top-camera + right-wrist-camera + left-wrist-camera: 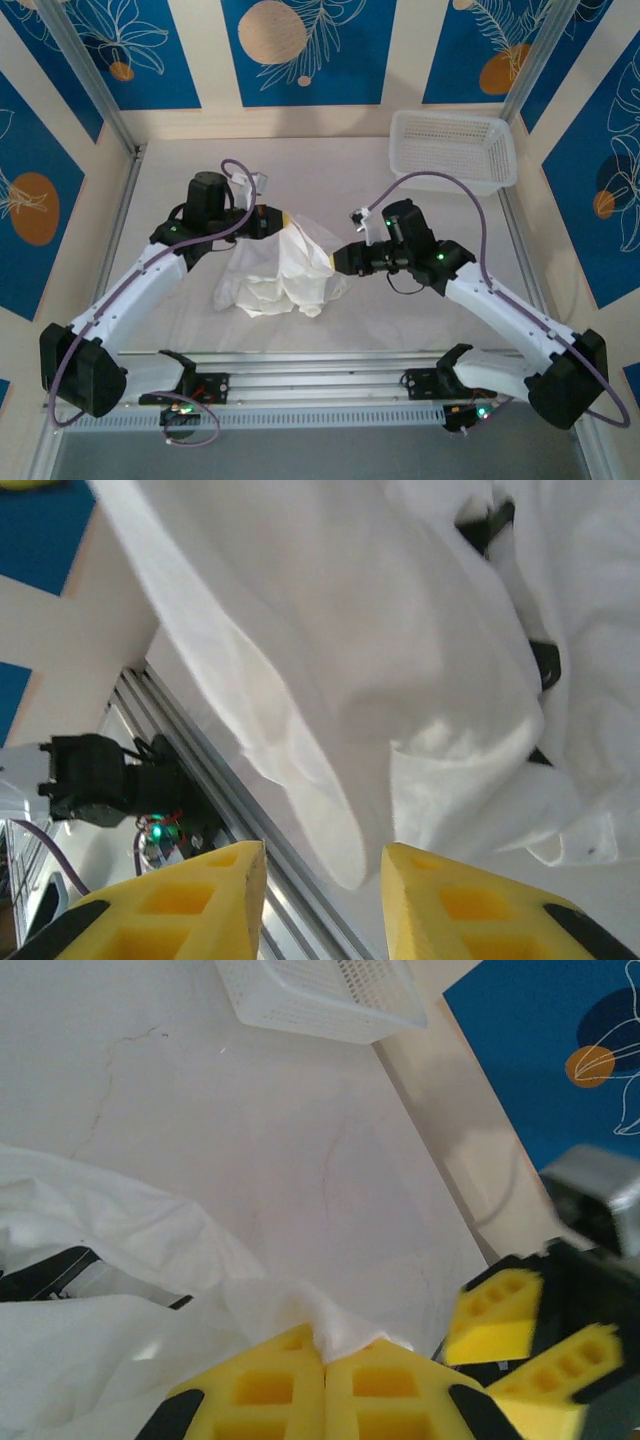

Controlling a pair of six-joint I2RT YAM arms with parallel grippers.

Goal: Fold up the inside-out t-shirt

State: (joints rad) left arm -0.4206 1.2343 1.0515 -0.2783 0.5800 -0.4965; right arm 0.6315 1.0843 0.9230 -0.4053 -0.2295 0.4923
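Left gripper (325, 1348) clamps the inside-out t-shirt (285, 265) at its edge. The bunched shirt runs lengthwise nearward from that pinch. Right gripper (322, 852), just beside it, gapes empty.

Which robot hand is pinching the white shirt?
The left gripper: its yellow fingers are shut on a fold of the t-shirt. The right gripper has its fingers apart, pinching nothing.

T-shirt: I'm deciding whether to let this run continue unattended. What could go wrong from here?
1. The left gripper is shut on just a small tip of the t-shirt; that pinch could slip out when pulled.
2. The right gripper is open, gripping nothing, so the bunched cloth hangs from one side and may fold crooked.
3. In the left wrist view the two grippers sit close together; they might bump.
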